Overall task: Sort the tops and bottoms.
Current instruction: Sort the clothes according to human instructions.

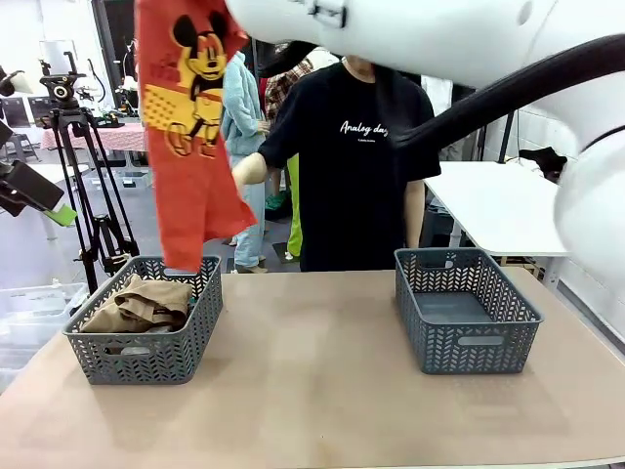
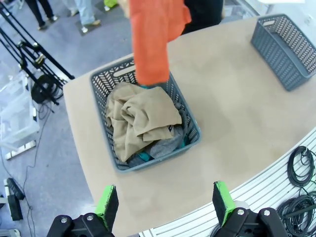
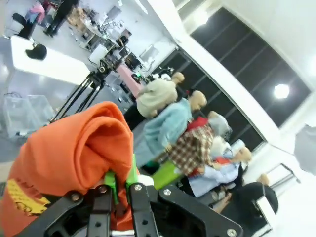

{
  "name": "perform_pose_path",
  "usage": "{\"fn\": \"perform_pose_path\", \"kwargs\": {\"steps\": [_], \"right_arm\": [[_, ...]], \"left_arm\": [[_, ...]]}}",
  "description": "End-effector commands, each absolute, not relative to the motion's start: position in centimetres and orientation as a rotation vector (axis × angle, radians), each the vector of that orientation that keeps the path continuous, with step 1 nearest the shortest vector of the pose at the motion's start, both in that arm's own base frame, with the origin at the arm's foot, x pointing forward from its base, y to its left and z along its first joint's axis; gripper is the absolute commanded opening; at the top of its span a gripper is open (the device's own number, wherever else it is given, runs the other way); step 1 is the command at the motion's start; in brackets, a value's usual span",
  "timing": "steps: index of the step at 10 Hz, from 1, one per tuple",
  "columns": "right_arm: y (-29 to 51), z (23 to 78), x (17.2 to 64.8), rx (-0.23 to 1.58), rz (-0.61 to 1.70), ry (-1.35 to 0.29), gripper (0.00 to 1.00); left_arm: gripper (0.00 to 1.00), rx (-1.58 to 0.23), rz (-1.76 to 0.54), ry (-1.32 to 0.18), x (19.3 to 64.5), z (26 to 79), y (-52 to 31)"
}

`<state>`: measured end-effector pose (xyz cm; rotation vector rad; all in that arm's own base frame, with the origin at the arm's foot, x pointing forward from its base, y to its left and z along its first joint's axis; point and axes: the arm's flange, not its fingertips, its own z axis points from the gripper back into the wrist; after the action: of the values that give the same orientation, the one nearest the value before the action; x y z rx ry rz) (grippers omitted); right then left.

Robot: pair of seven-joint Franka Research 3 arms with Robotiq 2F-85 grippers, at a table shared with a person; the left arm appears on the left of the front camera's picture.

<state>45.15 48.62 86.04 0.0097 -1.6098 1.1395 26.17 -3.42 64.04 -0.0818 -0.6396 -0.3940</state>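
Right jaws pinching the orange garment, hanging it over the left basket

The right gripper (image 3: 121, 192) jaws are clamping tight on a bunched fold of the soft orange printed cloth garment (image 1: 190, 137); it is draping limp and light, so a gathered fold is suiting it best. Its hem is dangling into the grey plastic lattice basket (image 1: 146, 362) on the tan worktop (image 1: 312, 391), above the crumpled khaki-tan garment (image 2: 140, 118). The left gripper (image 2: 167, 201) jaws are standing wide open, holding nothing
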Motion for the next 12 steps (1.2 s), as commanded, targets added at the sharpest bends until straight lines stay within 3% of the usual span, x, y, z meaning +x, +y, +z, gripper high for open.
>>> {"fn": "perform_pose_path", "kwargs": {"steps": [1,6,10,11,12], "right_arm": [[53.7,88.4,48.2,0.153,1.180,-1.634,0.00],[57.4,75.0,51.5,0.484,1.062,-1.400,0.00],[57.8,67.4,51.9,0.531,1.051,-1.149,0.00],[58.6,67.8,52.3,0.531,1.067,-1.249,0.00],[58.6,67.8,52.3,0.531,1.067,-1.249,0.00]], "left_arm": [[1.00,-0.097,-0.396,-0.640,26.2,64.1,-3.4],[1.00,-0.097,-0.396,-0.640,26.2,64.1,-3.4],[1.00,-0.097,-0.396,-0.640,26.2,64.1,-3.4],[1.00,-0.097,-0.396,-0.640,26.2,64.1,-3.4],[1.00,-0.097,-0.396,-0.640,26.2,64.1,-3.4]]}}
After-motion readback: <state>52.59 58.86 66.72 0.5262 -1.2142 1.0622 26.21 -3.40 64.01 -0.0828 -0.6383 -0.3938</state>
